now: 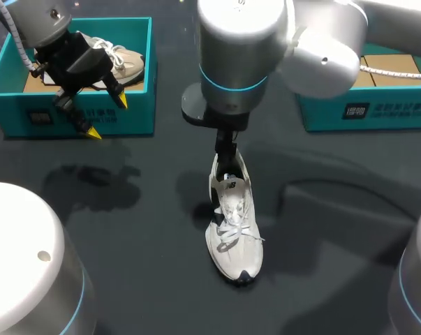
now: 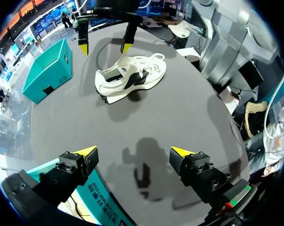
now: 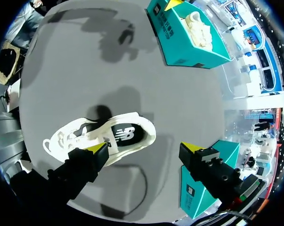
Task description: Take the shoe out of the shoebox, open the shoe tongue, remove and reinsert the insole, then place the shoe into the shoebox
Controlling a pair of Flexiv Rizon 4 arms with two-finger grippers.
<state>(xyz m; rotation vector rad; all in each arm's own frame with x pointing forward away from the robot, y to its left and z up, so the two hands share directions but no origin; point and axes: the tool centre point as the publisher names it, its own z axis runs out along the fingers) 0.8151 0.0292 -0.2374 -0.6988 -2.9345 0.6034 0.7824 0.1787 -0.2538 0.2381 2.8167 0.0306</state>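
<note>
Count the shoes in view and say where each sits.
2. One white shoe lies on the table under the right pincer; the other shoe sits in the left teal box. The right box is partly hidden.

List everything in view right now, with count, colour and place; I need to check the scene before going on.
shoe: one, white, standing on its sole mid-table, heel under the right pincer
boxed shoe: one, cream, inside the left box
left box: one, teal, open, far left of the table
right box: one, teal, open, far right of the table, brown inside
table: one, dark grey, under everything
left pincer: one, black with yellow tips, open, over the left box's front wall
right pincer: one, black with yellow tips, open, high over the shoe's heel end
</note>
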